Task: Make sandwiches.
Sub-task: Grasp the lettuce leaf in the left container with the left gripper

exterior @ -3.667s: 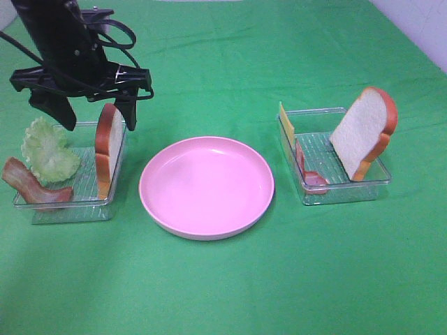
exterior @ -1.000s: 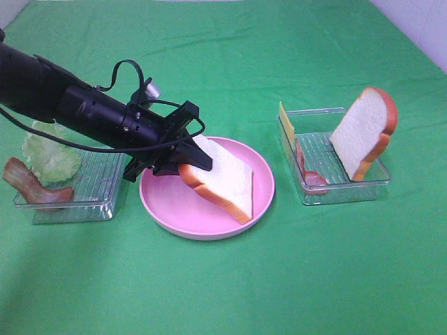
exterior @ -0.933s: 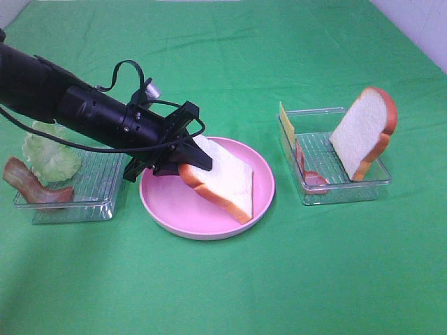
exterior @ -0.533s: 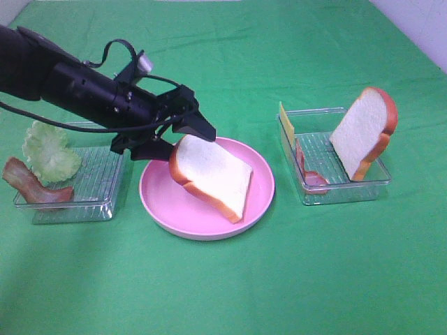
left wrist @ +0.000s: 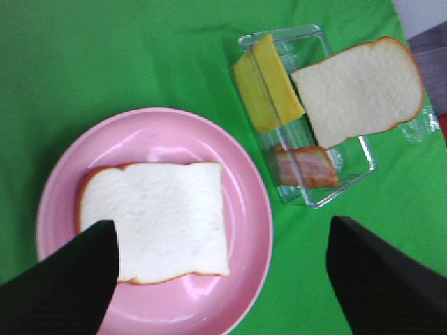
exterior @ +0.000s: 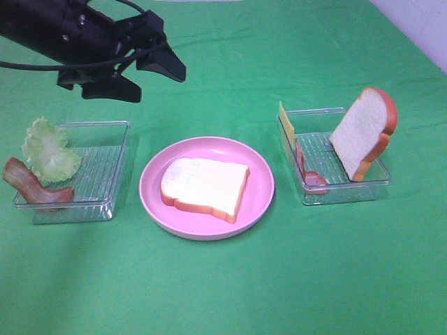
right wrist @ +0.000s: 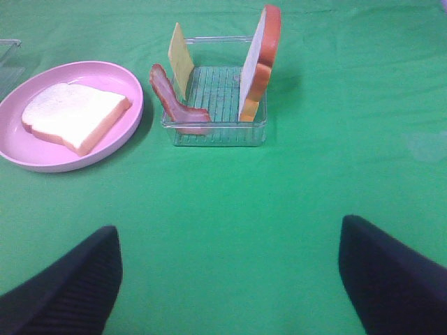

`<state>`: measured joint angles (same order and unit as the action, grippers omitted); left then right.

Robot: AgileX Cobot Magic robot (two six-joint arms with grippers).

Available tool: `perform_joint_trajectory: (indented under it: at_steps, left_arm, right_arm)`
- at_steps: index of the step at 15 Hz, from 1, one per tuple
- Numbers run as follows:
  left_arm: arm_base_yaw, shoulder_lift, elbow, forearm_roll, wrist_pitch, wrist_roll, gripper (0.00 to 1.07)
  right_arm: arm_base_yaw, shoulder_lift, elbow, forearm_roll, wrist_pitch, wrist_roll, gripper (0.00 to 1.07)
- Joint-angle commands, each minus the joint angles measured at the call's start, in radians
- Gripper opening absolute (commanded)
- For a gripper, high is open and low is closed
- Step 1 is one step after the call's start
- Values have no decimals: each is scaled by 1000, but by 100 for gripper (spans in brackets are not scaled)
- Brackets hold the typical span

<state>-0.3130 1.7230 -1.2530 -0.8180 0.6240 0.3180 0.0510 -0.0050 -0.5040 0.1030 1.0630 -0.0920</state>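
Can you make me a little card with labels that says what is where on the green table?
Middle: pink plate with one bread slice lying flat on it
Left side: left tray holding lettuce and bacon strip
Right side: right tray holding second bread slice leaning on edge, cheese square, meat piece
Arms: left pincer open, empty, raised; right pincer open, empty

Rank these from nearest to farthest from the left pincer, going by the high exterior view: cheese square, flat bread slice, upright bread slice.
From the left pincer:
1. Flat bread slice, on the pink plate.
2. Cheese square, left end of the right tray.
3. Upright bread slice, that tray's right end.
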Motion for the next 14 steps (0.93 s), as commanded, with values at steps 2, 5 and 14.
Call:
perform_joint_trajectory:
  at_steps: [2,5,14]
  left_arm:
    - [43,-101,-4,370,118,-331,78]
    - [130,-131,-4,731,333,-570,78]
    - [223,110,-4,896,32,-606,73]
  right_arm:
    - [-5,-14,2,1,2,-16,80]
    - [-5,-14,2,1,2,-15,80]
    - [-5,-14,2,1,2,-15,80]
